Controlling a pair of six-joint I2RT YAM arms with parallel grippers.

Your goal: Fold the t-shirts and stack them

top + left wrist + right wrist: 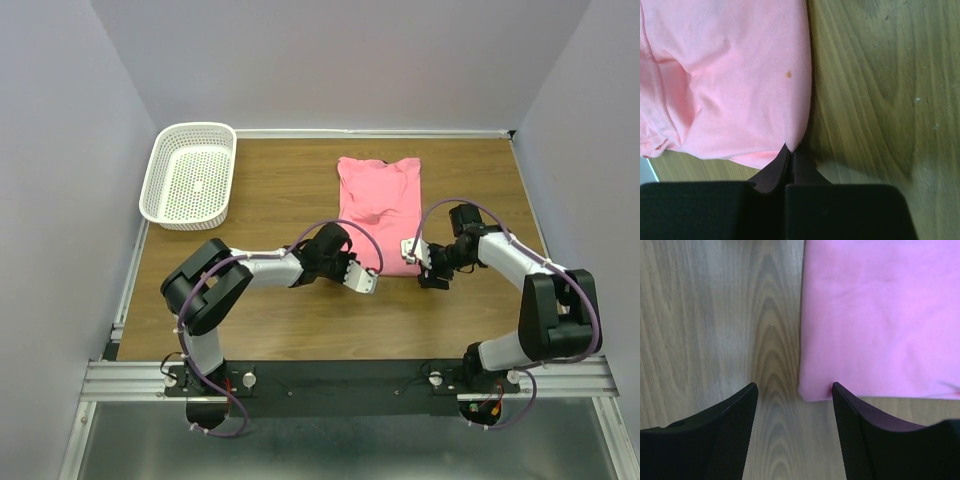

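The salmon-pink t-shirt [378, 205] lies folded into a long strip in the middle of the wooden table. My left gripper [364, 281] sits at its near left corner. In the left wrist view the two black fingers are pressed together, and the left gripper [791, 149] pinches the corner of the t-shirt [735, 75]. My right gripper [413, 250] is at the shirt's near right corner. In the right wrist view the right gripper [795, 390] stands open, with the corner of the t-shirt [880, 315] between its fingers and one fingertip [840, 392] at the hem.
A white perforated basket [190, 172] stands at the back left of the table [280, 320]. Grey walls close in the table at the back and both sides. A metal rail carrying the arm bases runs along the near edge.
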